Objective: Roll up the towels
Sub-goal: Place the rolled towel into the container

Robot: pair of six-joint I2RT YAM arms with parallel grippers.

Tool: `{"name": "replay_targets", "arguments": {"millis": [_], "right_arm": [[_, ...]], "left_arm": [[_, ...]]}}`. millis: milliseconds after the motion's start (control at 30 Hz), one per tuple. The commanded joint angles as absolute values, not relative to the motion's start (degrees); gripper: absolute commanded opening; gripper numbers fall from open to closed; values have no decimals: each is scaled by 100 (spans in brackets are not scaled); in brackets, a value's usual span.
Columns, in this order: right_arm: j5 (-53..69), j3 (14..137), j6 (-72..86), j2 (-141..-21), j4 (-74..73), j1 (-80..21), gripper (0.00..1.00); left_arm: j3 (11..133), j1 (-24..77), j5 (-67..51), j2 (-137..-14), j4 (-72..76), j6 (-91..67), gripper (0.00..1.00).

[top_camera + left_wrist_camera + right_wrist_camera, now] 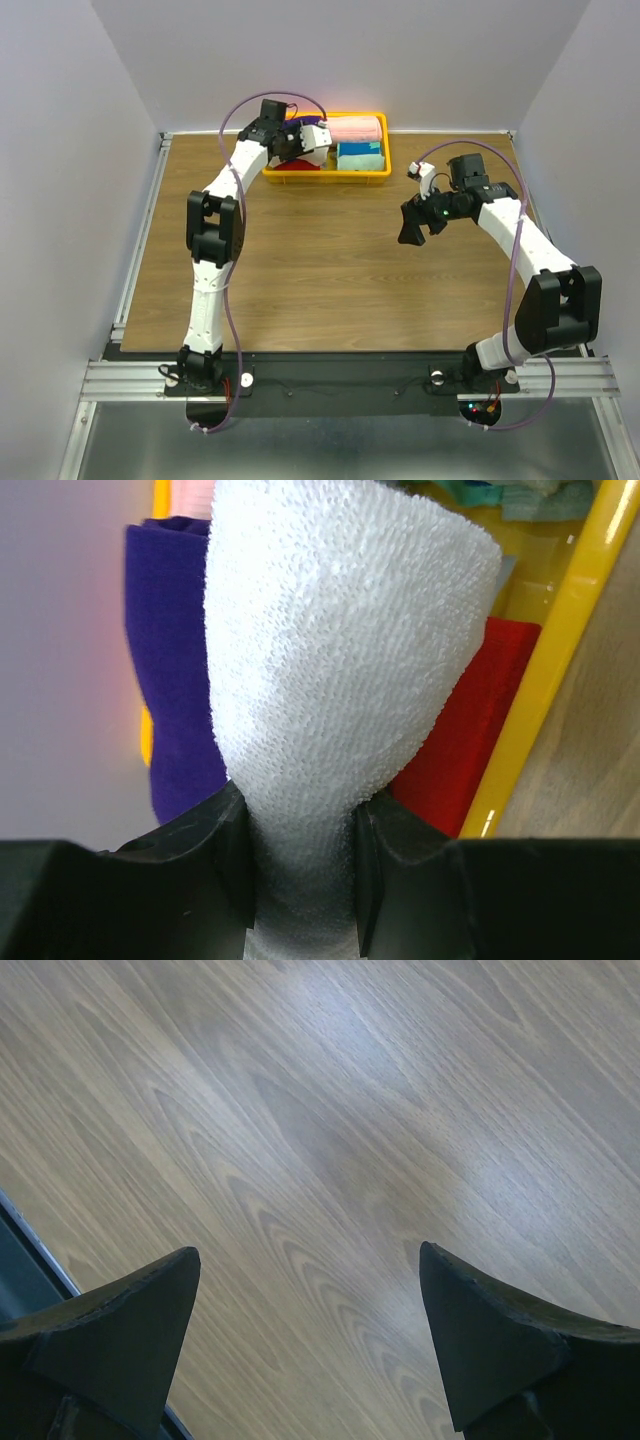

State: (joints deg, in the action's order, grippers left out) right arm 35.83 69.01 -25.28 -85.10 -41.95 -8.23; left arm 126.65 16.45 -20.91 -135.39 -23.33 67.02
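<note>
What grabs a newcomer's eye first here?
The left gripper pinching a white towel over the yellow tray at the far edge of the table, with a purple towel and a red towel packed beside it. Mid-right, the right gripper hovers wide open above bare wood.

The left arm (213, 232) stands up from its base, folds at the elbow and stretches away toward the far side. There the left gripper (303, 820) has its jaws partway closed, pinching a white towel (340, 640) between the two fingers. The right arm (520, 230) arcs up from its base and bends inward toward the middle with the wrist tipped down, and the right gripper (310, 1260) hangs in the air with its jaws spread wide.
</note>
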Motion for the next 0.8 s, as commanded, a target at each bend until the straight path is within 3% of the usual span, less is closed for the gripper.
{"name": "replay_targets", "arguments": {"millis": [0,267,600,767], "right_arm": [[3691,7031,-2610,-8534,-4052,-791,95],[3700,7014,-2593,-8569,-4052,-791,95],[3726,7031,-2558,-8534,-4069,-800,96],[3770,7031,-2523,-8482,-4061,-800,96]], "left_arm": [[12516,1687,-2277,-13588,-2232,6776,0],[12674,1696,-2031,-14036,-2479,6812,3],[12489,1705,-1890,-13764,-2478,6706,55],[12481,1714,-1898,-13571,-2610,6618,68]]}}
